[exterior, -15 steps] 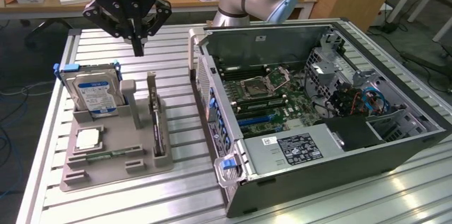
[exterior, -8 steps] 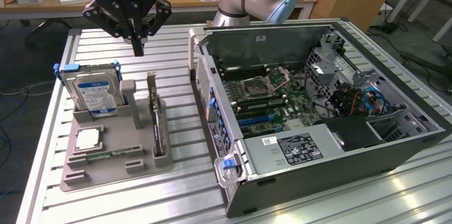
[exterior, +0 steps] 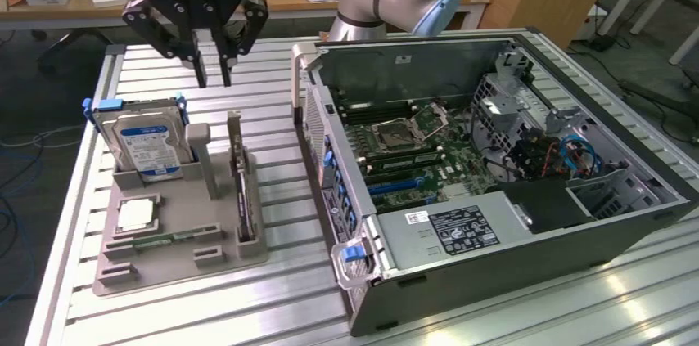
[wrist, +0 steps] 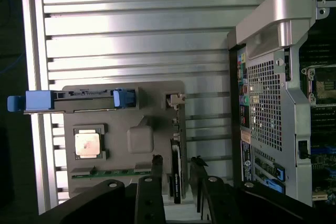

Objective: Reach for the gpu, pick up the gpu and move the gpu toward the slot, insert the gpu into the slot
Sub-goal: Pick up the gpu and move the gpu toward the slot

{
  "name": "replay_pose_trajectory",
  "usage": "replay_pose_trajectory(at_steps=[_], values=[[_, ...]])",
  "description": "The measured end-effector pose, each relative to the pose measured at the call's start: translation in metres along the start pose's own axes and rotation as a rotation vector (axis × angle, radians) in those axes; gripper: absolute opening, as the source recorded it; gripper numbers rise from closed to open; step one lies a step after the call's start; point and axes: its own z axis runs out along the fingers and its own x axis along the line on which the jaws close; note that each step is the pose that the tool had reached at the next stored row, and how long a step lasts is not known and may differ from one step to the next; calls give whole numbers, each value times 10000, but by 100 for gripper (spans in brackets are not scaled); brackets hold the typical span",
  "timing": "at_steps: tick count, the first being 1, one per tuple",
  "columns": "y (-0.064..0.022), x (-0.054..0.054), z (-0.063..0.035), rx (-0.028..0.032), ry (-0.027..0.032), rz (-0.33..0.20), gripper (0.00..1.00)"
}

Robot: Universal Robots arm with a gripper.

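Observation:
The gpu [exterior: 238,176] stands on its long edge in a grey holder tray [exterior: 218,262] at the exterior view's left. In the wrist view the gpu [wrist: 177,179] shows edge-on as a thin dark card, with its metal bracket at one end. My gripper [exterior: 214,78] hangs well above the tray's far end, apart from the card. Its fingertips [wrist: 156,159] stand apart with nothing between them; through the gripper [wrist: 177,159] I see the card lined up in the gap below. The slot [exterior: 395,186] is a blue strip on the green motherboard inside the open computer case [exterior: 492,223].
The tray also carries an upright hard drive [exterior: 147,140] with blue clips, a flat CPU [exterior: 137,213] and a memory stick [exterior: 164,240]. The case's perforated rear panel [wrist: 268,98] rises right beside the tray. Ribbed aluminium table [exterior: 273,92] lies around them.

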Motion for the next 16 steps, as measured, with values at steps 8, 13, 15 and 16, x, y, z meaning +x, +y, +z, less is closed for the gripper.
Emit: replay_pose_trajectory(at_steps=[8, 13, 15, 16], values=[[-12, 1, 0, 0, 0, -28, 41], [-13, 1, 3, -16, 34, -703, 41], [-14, 1, 6, -22, 47, -986, 41], [-14, 1, 10, -20, 53, -1026, 41]])
